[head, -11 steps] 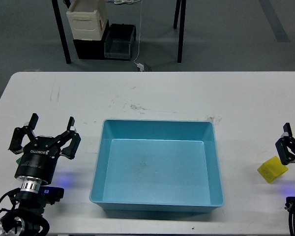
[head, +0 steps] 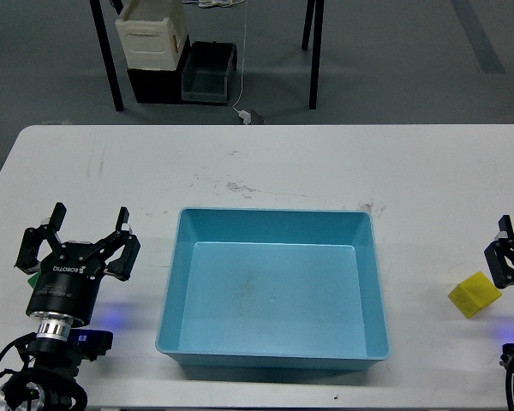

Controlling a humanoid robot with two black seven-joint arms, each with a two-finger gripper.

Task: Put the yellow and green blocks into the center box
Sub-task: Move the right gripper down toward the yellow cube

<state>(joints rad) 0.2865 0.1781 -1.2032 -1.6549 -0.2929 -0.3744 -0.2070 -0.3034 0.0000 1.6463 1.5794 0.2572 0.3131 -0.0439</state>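
The light blue center box [head: 272, 216] sits mid-table and holds nothing. A yellow block [head: 474, 294] lies on the table to the right of it. My right gripper [head: 507, 250] stands just right of the yellow block, cut off by the view's edge, so its jaws cannot be judged. My left gripper [head: 89, 217] is open and empty, left of the box above the table. A small green sliver [head: 20, 275] shows at the left gripper's left side, mostly hidden behind it; it may be the green block.
The white table [head: 274, 163] stretches behind the box. On the floor beyond stand a cream container [head: 152, 34], a dark bin [head: 207, 75] and black table legs [head: 108, 60].
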